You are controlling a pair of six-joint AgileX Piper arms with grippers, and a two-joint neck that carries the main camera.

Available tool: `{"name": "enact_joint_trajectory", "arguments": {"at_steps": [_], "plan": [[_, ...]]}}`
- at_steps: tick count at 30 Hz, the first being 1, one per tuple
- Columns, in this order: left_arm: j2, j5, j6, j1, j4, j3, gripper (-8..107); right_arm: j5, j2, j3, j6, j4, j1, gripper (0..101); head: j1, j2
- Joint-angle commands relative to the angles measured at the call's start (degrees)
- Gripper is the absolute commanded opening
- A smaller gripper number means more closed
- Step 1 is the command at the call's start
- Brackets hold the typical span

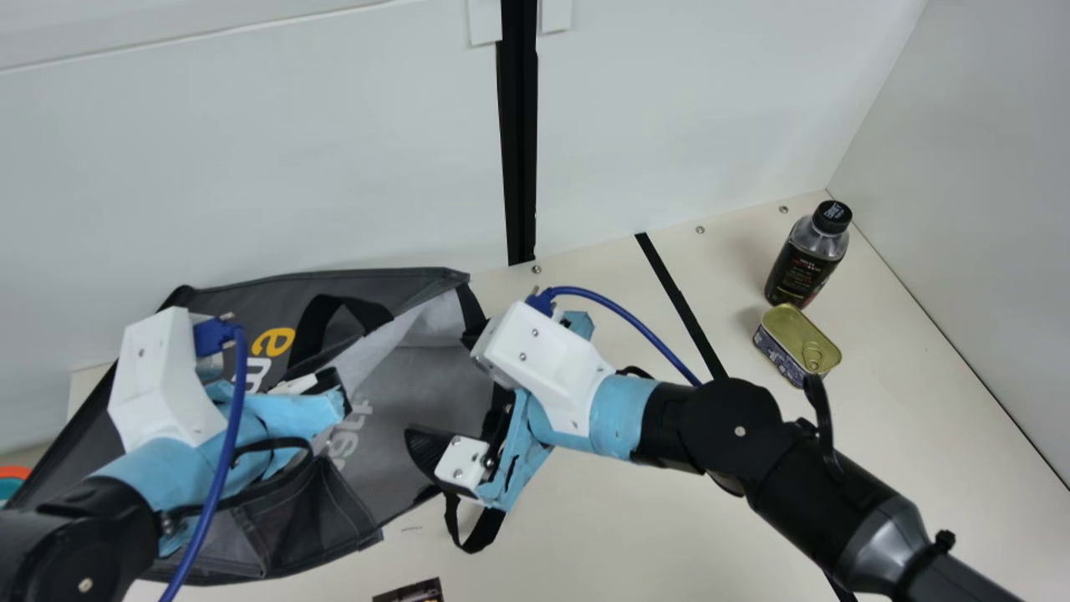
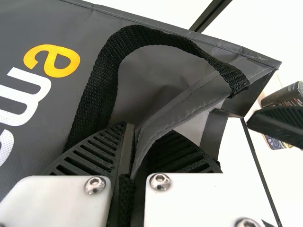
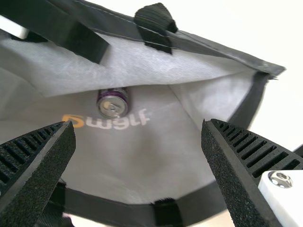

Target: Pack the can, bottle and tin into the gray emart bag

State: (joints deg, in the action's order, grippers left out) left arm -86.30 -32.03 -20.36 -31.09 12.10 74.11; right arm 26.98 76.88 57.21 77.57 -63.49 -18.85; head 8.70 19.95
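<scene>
While my left gripper (image 2: pixel 142 130) pinches the bag's rim (image 2: pixel 182 109), can (image 3: pixel 112 103) inside, my spread right gripper (image 3: pixel 138 124) should lift clear before fetching tin (image 1: pixel 797 343) and bottle (image 1: pixel 805 257) near the far right corner of the worktop (image 1: pixel 619 535).

"How is the light, from where you stand?"
"It is bright. Small glints sit on the screws (image 2: pixel 95 185) beside the left gripper (image 1: pixel 338 393); ahead of it, the bag (image 2: pixel 163 71) has soft shadow."

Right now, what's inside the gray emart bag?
Inside the gray emart bag I see a purple can, its tab end showing. A fold of the pale lining covers its other end and whatever else may lie under there.
</scene>
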Motion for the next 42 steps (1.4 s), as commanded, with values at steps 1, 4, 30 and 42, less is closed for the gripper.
{"name": "enact_joint_trajectory", "arguments": {"at_steps": [1, 4, 30, 42], "plan": [[0.0, 0.0, 0.0, 0.0, 0.0, 0.0, 10, 0.0, -0.3, 0.2, -1.0, 1.4, 0.3, 91, 1.3, 0.0], [0.0, 0.0, 0.0, 0.0, 0.0, 0.0, 10, 0.1, -1.1, 0.4, -2.5, 3.5, 1.0, 91, 1.3, 0.0], [0.0, 0.0, 0.0, 0.0, 0.0, 0.0, 10, 3.5, -8.9, 3.2, -15.0, 21.6, 10.2, 91, 1.3, 0.0], [0.0, 0.0, 0.0, 0.0, 0.0, 0.0, 10, 6.4, -12.5, 4.7, -22.4, 31.5, 15.0, 91, 1.3, 0.0]]}}
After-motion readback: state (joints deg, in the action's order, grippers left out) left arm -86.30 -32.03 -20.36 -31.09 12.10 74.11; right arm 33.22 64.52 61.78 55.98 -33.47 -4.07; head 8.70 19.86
